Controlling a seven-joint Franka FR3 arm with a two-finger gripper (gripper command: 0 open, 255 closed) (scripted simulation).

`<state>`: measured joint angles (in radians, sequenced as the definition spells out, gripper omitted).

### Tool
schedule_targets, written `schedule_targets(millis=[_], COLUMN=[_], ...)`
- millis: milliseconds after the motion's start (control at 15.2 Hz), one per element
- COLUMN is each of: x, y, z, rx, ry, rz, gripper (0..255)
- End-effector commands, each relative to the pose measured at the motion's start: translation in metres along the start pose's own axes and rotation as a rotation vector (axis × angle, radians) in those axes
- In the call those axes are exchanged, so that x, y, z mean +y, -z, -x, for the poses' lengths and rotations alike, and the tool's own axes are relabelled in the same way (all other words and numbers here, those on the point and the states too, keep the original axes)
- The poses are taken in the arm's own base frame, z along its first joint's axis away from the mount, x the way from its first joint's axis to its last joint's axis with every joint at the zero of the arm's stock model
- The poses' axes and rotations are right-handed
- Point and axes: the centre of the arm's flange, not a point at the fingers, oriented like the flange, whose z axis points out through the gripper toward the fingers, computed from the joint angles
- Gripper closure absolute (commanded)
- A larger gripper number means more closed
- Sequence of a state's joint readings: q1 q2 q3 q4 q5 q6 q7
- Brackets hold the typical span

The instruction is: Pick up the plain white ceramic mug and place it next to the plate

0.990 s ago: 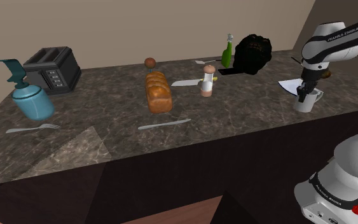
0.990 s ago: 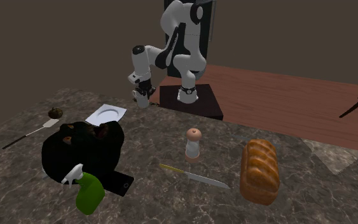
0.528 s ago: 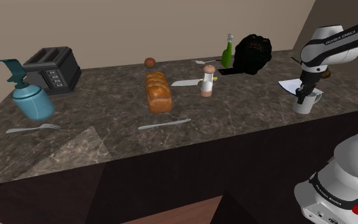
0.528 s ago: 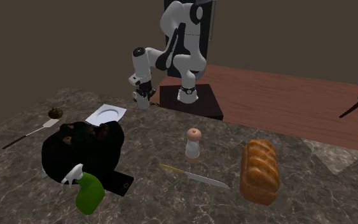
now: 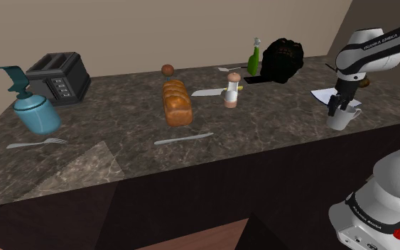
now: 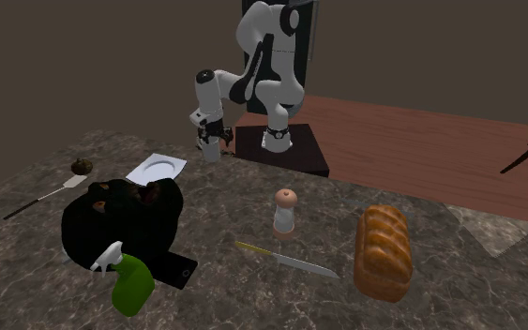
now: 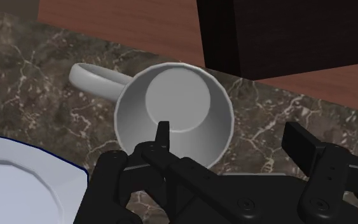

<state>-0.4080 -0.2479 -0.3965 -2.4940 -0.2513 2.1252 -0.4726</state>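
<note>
White mug [image 7: 177, 98] upright, handle toward the shoulder view's right, open claw [image 7: 229, 132] straddling its wall

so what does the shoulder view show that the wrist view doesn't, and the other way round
Shoulder view, not wrist: the toaster, blue spray bottle, bread loaf, fork and knife along the counter, plus the arm reaching over it.
Wrist view, not shoulder: the inside of the mug from above, with one finger inside its rim and the other outside, not clasping the wall.
Both: the mug, the plate beside it, the open gripper and the counter.
</note>
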Motion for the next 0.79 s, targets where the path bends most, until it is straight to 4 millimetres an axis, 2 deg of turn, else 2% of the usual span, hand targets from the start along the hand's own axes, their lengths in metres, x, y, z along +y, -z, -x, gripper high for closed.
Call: schedule_targets(millis=[0,198,726], x=[0.000,0.000,0.000], y=[0.013,0.050,0.050], z=[0.000,0.000,0.000], rx=[0.000,0.000,0.000], ry=[0.000,0.000,0.000], rz=[0.000,0.000,0.000], gripper=[0,0,0])
